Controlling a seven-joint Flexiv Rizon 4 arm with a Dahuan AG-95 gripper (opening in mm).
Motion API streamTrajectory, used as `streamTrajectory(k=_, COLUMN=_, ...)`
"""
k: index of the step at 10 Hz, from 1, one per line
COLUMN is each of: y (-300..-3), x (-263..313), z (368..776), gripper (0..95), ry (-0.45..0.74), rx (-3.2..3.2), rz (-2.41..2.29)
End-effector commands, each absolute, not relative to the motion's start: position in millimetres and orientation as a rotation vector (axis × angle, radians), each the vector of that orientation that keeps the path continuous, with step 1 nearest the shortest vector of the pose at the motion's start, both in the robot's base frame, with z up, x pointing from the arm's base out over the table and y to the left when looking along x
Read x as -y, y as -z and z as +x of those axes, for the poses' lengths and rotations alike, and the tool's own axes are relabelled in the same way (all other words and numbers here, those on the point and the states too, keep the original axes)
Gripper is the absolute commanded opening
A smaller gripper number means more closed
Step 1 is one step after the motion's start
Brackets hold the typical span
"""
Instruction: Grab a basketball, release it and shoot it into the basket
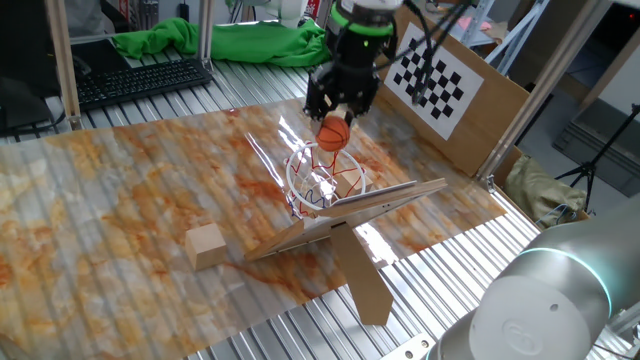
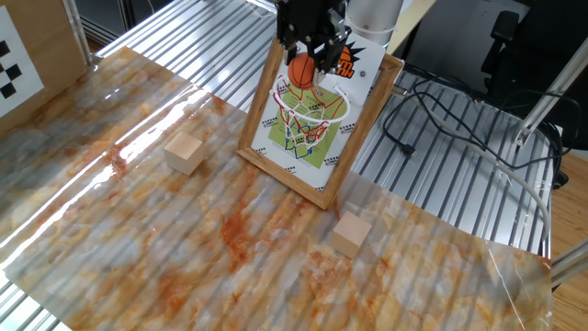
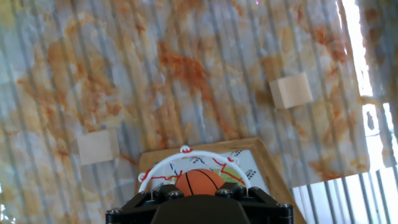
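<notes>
While the gripper (image 1: 334,118) pinches the basketball (image 1: 334,133) across its middle just above the basket (image 1: 322,180), the tiny orange ball looks light, smooth and slippery, best held at its widest part, with two wooden blocks (image 2: 184,153) lying nearby.

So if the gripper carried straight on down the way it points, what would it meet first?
Probably the basket: the gripper, shut on the basketball, hangs right above its white ring, ball leading. Exact centring over the ring is hard to judge.
</notes>
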State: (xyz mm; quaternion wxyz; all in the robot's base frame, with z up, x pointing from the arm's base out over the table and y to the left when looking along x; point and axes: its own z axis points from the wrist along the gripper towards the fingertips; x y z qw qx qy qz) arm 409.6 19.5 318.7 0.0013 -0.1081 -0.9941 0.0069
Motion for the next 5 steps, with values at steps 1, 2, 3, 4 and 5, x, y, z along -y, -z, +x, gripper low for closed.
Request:
streamTrajectory(k=1, y=-315.2, x=-19.8, z=404.5, gripper=0.0, ry=-0.021, rx=3.124, rz=-0.349)
streamTrajectory(k=2, y=-313.2, x=-20.5, z=401.9, gripper=0.0, ry=-0.023, rx=3.121, rz=-0.357)
streamTrajectory(k=3, y=-312.3, x=-20.9, z=401.1, gripper=0.0, ry=-0.038, rx=3.117, rz=-0.376)
streamTrajectory(k=4, y=-309.9, x=-22.5, z=401.2, gripper=19.0, ry=-0.041, rx=3.103, rz=-0.433)
streamTrajectory(k=5, y=-307.6, x=-24.1, z=402.3, gripper=38.0, ry=-0.041, rx=3.093, rz=-0.466)
